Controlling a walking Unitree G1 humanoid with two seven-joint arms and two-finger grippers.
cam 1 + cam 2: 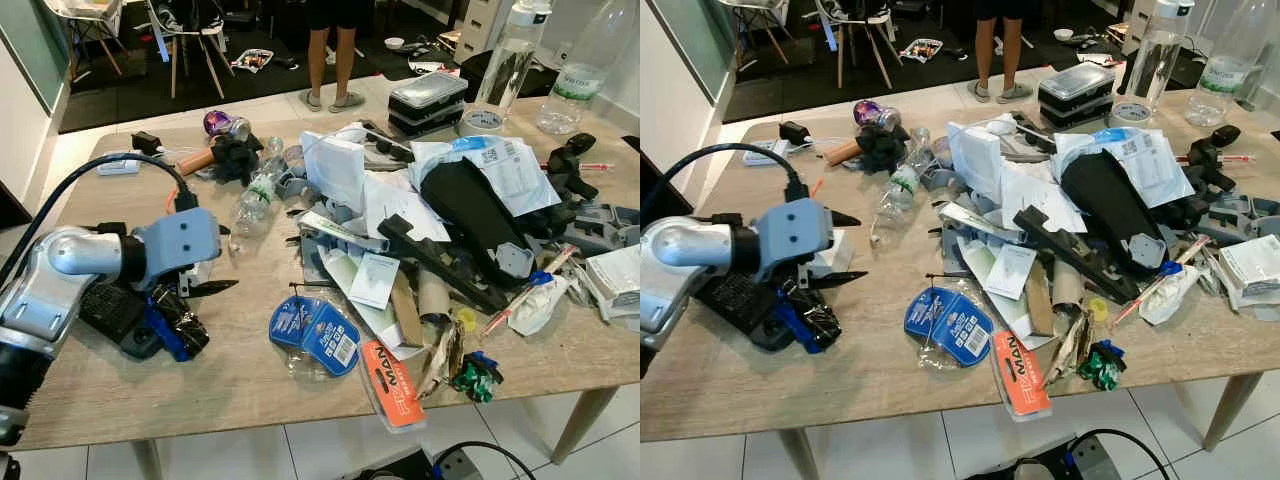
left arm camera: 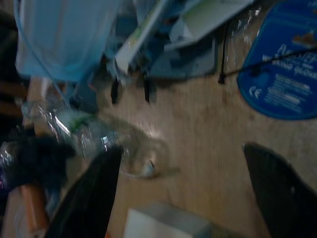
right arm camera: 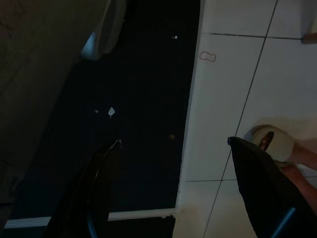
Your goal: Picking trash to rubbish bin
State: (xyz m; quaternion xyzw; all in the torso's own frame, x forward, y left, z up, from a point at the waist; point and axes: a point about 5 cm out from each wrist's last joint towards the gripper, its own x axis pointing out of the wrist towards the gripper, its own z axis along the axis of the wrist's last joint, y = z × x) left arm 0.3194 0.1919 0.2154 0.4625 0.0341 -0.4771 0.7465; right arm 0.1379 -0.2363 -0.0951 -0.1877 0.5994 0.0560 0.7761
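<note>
Left hand (image 1: 222,262) hovers above the bench (image 1: 200,370) near its left edge, fingers spread, holding nothing; one crushed clear bottle (image 1: 255,200) with a green label lies just beyond it, toward the far edge; one blue blister pack (image 1: 315,333) and one orange packet (image 1: 392,385), lettering partly legible as "MAN", lie near the front edge; a heap of paper and black plastic trash (image 1: 440,230) covers the bench centre; two upright clear bottles (image 1: 512,55) stand at the far right corner; right hand (image 3: 173,183) hangs over tiled floor (image 3: 237,74), fingers spread, empty.
</note>
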